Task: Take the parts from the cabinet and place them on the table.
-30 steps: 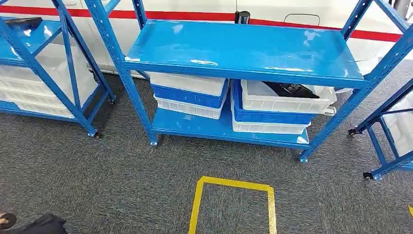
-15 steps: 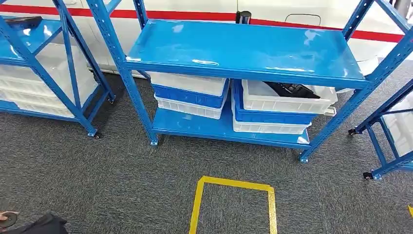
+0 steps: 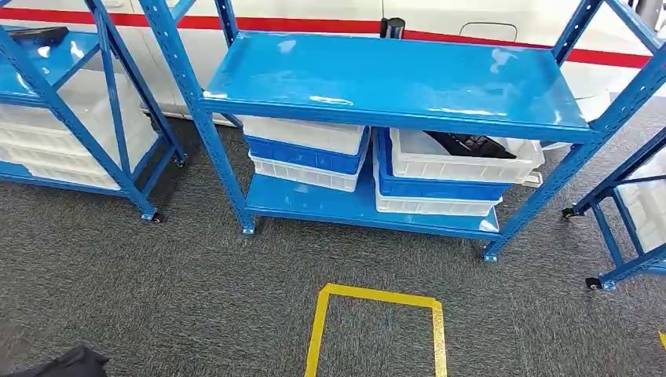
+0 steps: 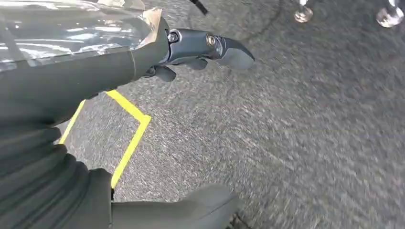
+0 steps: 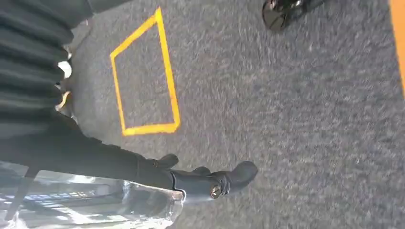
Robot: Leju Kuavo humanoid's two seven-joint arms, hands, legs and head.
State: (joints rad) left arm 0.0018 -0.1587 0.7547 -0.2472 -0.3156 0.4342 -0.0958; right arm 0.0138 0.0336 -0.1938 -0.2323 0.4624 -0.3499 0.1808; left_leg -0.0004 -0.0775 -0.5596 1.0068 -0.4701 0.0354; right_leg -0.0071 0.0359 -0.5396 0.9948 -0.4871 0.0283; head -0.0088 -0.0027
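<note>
Head view catches the blue shelving rack (image 3: pixel 393 78) with black parts (image 3: pixel 470 144) lying in the top white crate (image 3: pixel 463 161) on its lower right, while left hand (image 4: pixel 191 50) and right hand (image 5: pixel 200 180) hang over grey carpet (image 3: pixel 196 290), fingers spread, holding nothing.

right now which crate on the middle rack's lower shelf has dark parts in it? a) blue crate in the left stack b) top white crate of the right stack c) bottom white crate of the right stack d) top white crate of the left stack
b: in the head view the dark parts lie in the top white crate of the right stack, under the upper shelf.
</note>
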